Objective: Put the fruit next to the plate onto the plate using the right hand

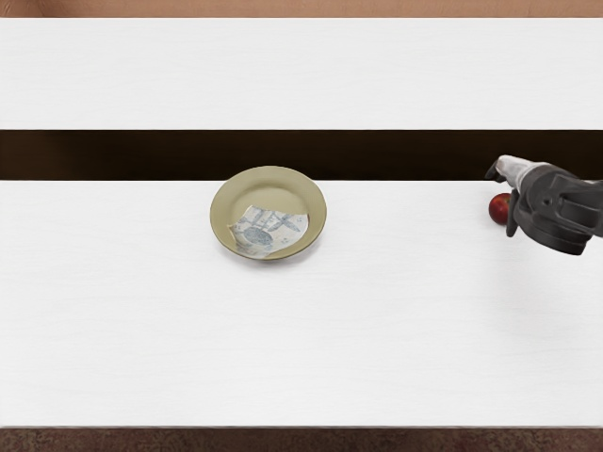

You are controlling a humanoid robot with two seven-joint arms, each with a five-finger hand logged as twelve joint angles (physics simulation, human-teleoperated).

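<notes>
- Head view: a white table [377, 330] fills the picture, with a dark gap running across it behind the plate.
- A tan plate [229, 202] sits left of the middle, near the gap, with a blue-grey patterned patch on its near right part.
- A small red fruit [497, 207] lies far to the right, well apart from the plate and not on it.
- The right hand [551, 212], dark grey, enters from the right edge and hovers open by the fruit's right side, hiding part of it.
- That hand is not clenched on the fruit but merely beside it.
</notes>
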